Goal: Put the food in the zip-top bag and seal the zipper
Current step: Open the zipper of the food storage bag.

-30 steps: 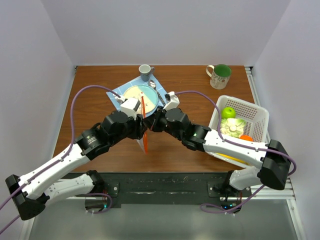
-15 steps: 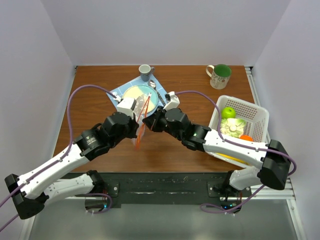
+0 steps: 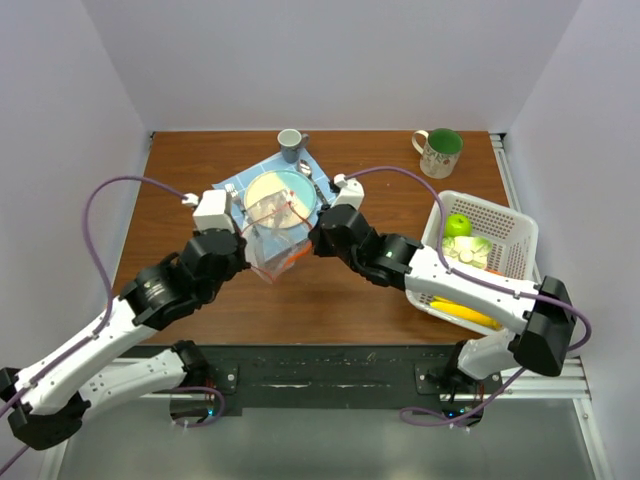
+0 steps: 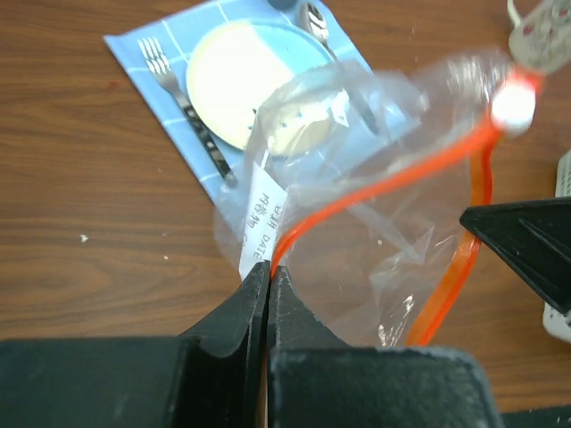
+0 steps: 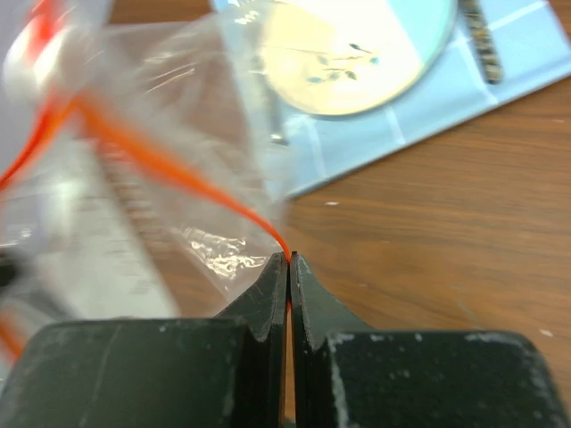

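- While both arms lean in over the middle of the brown wooden table, the clear, crinkly zip-top bag hangs between their two grippers, just in front of the pale yellow plate on its blue checked napkin.
- The left gripper has its black jaws pressed together on the bag's edge, right where the thin orange-red zipper strip begins, beside a white printed label.
- The right gripper pinches the same strip at another point, jaws tight on it.
- From the left wrist view the strip bends round in a loop, so the mouth stands apart rather than flat.
- The film is wrinkled and glossy; the plate and a fork show through and beside it.
- The green apple, pale green leafy piece and yellow banana lie in the white lattice basket at the right, well apart from the bag.
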You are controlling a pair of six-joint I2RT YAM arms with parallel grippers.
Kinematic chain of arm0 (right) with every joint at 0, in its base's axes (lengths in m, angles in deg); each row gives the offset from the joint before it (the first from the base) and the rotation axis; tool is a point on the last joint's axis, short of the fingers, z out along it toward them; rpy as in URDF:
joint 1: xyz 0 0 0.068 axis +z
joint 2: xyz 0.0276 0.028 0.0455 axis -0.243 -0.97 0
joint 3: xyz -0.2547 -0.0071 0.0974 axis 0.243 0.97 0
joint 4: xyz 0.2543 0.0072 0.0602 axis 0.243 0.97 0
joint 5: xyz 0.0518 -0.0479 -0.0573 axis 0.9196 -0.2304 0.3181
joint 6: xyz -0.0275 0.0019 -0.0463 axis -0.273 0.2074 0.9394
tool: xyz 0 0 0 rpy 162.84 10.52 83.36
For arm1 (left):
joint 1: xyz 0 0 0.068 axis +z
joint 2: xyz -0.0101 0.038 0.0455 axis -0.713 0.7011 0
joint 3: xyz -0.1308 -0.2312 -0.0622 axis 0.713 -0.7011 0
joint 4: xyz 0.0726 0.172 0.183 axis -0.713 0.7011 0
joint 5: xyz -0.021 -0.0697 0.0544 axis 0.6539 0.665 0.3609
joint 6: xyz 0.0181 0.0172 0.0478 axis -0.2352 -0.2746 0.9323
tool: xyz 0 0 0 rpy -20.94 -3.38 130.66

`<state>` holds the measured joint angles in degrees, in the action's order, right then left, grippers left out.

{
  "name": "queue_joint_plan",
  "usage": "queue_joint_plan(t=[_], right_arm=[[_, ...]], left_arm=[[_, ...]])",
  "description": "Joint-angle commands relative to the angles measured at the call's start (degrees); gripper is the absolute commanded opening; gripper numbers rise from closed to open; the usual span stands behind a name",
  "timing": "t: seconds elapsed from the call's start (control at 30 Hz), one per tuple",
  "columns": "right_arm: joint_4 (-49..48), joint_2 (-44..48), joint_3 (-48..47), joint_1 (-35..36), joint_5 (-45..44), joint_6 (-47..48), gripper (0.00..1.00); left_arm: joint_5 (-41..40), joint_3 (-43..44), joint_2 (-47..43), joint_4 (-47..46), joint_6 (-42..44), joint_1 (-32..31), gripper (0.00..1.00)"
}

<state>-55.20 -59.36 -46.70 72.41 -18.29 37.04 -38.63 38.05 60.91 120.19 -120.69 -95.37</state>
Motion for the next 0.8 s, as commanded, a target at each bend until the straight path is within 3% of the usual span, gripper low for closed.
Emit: queue_joint_plan(t=[0.0,0.23,0.3,0.43,0.63,0.77], right_arm=[[4.19,-1.16,1.25,-5.43,0.09,4.79,0.00],[-1.61,-5.03,-1.29,-3.42,10.39,6.81,0.02],[-2.84,-5.38,-1.03,-2.89,12.41,6.90,0.08],[-3.03,-4.24,0.81,-2.27,12.95,5.94,0.34],[5.75,4.27,3.27,-2.10,4.09,3.57,0.61],[17.32,12.70,4.50,-2.18,-4.61,-0.12,0.66]], left_arm=[[-7.71,3.63,-3.43,2.59,-3.06,0.14,0.00],[4.50,0.39,3.68,-5.14,-2.44,0.14,0.00],[7.14,-0.41,6.74,-7.42,-4.20,0.14,0.00],[8.73,-3.83,10.80,-11.73,-7.27,0.14,0.00],[11.63,-5.86,13.79,-19.99,-8.86,0.23,0.00],[15.93,-6.91,15.20,-25.62,-8.77,1.45,0.00]])
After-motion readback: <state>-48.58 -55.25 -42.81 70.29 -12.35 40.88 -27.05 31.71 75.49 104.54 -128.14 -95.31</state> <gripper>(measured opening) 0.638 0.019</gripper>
